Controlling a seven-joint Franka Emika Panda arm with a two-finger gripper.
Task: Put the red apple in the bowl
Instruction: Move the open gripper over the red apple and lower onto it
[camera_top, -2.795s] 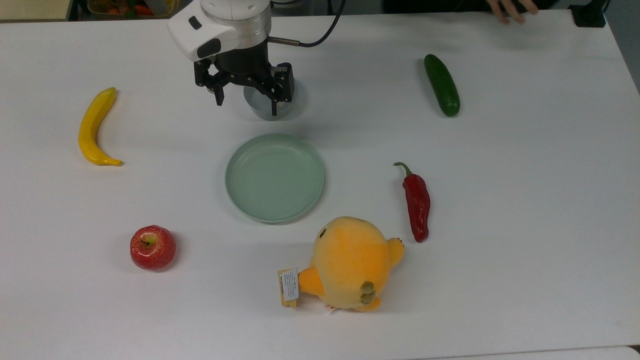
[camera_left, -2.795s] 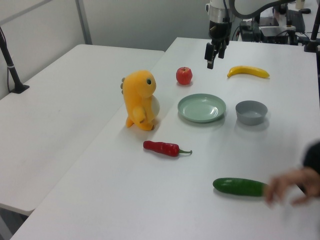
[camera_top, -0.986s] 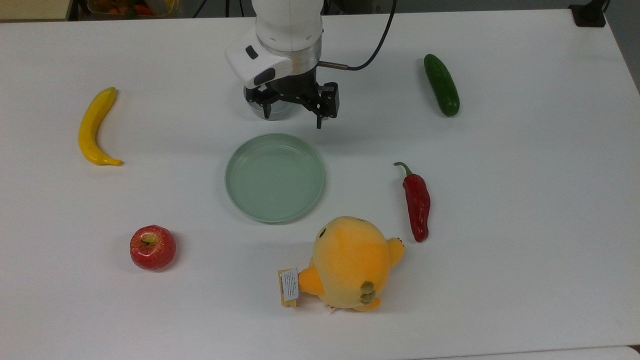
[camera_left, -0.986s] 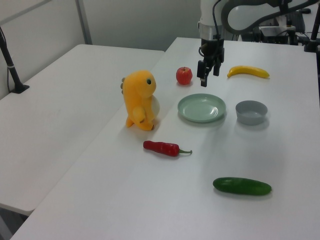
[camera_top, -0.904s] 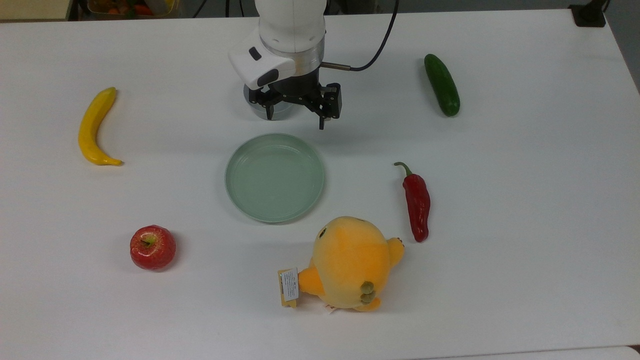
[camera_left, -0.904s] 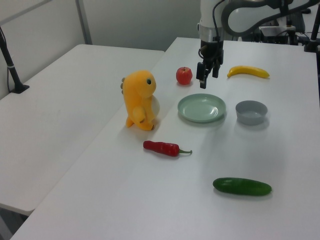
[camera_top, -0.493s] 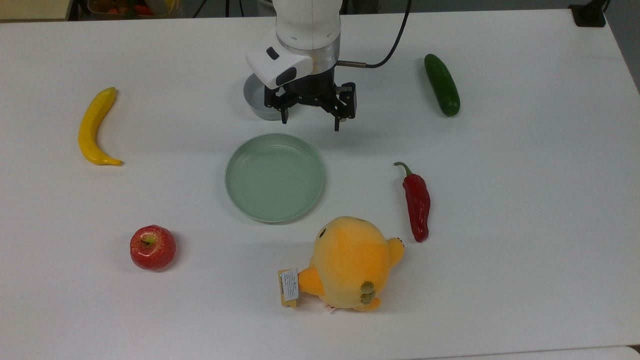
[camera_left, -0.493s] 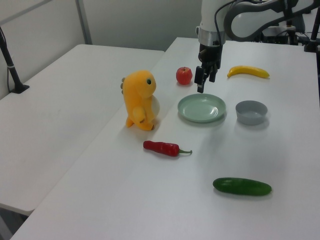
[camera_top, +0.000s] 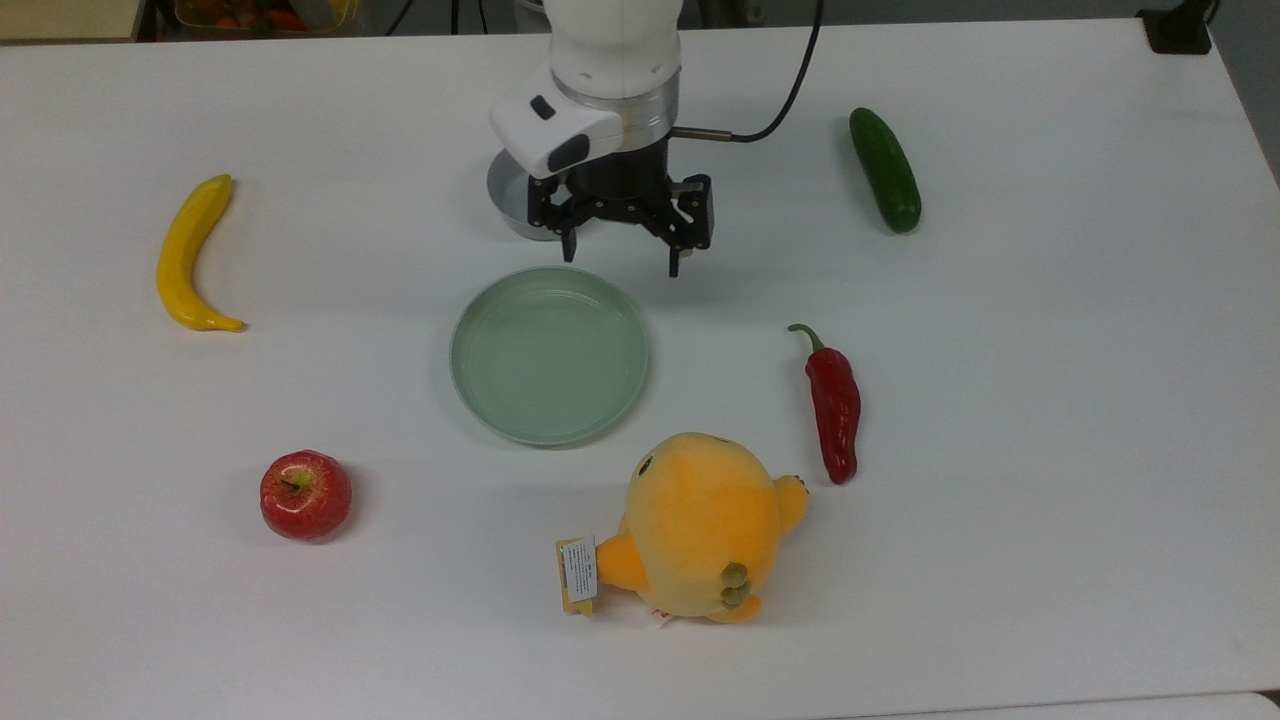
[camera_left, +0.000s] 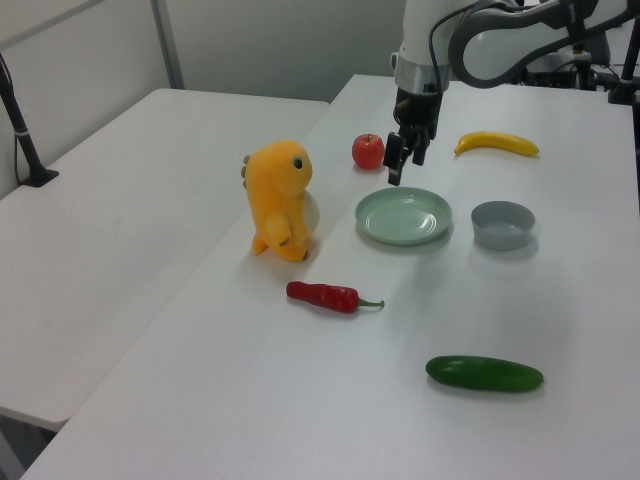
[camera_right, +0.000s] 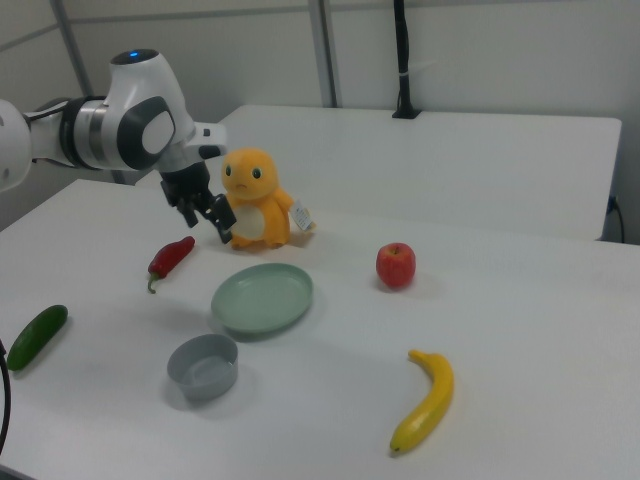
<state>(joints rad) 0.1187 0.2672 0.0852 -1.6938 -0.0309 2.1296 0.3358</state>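
The reach has barely begun. The claw (camera_top: 621, 257) hangs spread wide and empty in the top view's upper centre, above the green plate's (camera_top: 549, 354) far rim. The red apple (camera_top: 306, 495) sits lower left on the surface (camera_top: 1050, 400); the grey bowl (camera_top: 506, 200) is half hidden behind the wrist. The next move should carry the claw down-left over the apple. Since half a second ago, the claw has edged slightly toward the plate.

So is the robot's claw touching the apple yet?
Apart. In the top view the gripper hangs open near the green plate's upper edge, while the apple sits alone on the table far off toward the top view's lower left.
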